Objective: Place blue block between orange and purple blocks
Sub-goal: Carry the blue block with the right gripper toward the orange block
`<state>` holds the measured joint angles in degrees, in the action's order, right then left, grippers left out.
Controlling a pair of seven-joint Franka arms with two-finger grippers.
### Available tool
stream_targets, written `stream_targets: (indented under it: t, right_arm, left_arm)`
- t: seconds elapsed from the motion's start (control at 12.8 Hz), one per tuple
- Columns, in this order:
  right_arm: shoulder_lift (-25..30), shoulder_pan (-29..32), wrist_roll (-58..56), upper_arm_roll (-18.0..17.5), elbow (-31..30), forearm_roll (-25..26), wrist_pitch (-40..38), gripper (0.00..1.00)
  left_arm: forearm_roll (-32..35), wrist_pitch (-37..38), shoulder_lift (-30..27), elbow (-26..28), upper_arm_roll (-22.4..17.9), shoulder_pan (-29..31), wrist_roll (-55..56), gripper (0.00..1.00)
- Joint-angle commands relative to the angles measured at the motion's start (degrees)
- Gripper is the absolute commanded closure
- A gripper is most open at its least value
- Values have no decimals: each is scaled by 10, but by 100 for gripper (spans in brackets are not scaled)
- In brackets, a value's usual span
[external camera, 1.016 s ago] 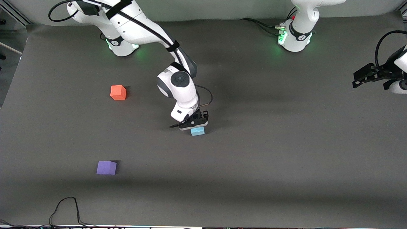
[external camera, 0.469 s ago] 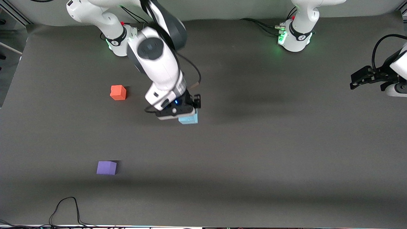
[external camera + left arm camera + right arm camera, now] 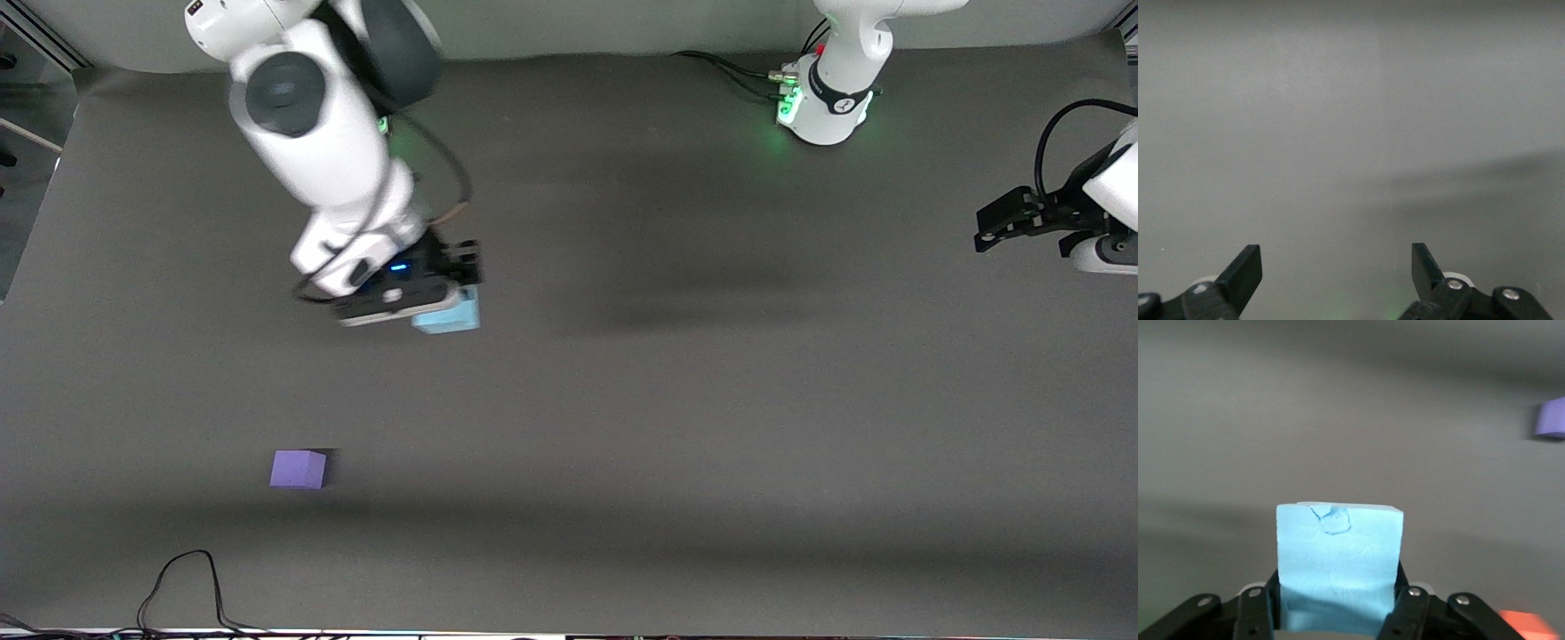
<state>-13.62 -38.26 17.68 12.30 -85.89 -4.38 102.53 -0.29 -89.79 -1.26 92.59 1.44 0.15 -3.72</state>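
My right gripper point(image 3: 444, 307) is shut on the light blue block point(image 3: 447, 316) and holds it up over the table, toward the right arm's end. In the right wrist view the blue block point(image 3: 1338, 563) fills the space between the fingers point(image 3: 1408, 610). The purple block point(image 3: 298, 468) lies on the mat nearer the front camera; it also shows in the right wrist view point(image 3: 1551, 417). The orange block is hidden under the right arm in the front view; a corner of it shows in the right wrist view point(image 3: 1528, 623). My left gripper point(image 3: 991, 227) waits open at the left arm's end, its fingers point(image 3: 1245, 270) wide apart.
A black cable point(image 3: 187, 582) loops on the mat near the front edge, nearer the camera than the purple block. The grey mat point(image 3: 711, 400) covers the whole table. The two arm bases point(image 3: 827, 98) stand along the edge farthest from the front camera.
My right gripper has lifted the blue block off the mat and carried it toward the right arm's end; the arm now covers the orange block. The left gripper has barely moved.
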Motion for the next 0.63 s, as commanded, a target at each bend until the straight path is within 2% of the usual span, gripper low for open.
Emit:
stream_targets:
  t: [0.0,0.08,0.23,0.31,0.47,0.55]
  right_arm:
    - [117,2,-121,93,-121,-13,-9,65]
    - [140,2,-166,136,-145,-13,-15,65]
    - [147,2,-258,229,-147,-13,-50,65]
    - [146,1,-288,262,-148,-12,-52,65]
    - [141,1,-305,294,-153,-10,-52,65]
    - [139,1,-303,297,-164,-10,-46,64]
  left_arm:
    - [7,-7,-4,-3,1,-1,0,0]
    - [6,-7,-5,-3,1,-1,2,0]
    - [6,-7,-5,-4,1,1,3,0]
    - [6,-7,-5,-4,1,1,19,0]
    - [7,-6,-6,-4,1,-1,29,0]
    - [7,-7,-7,-4,1,-1,29,0]
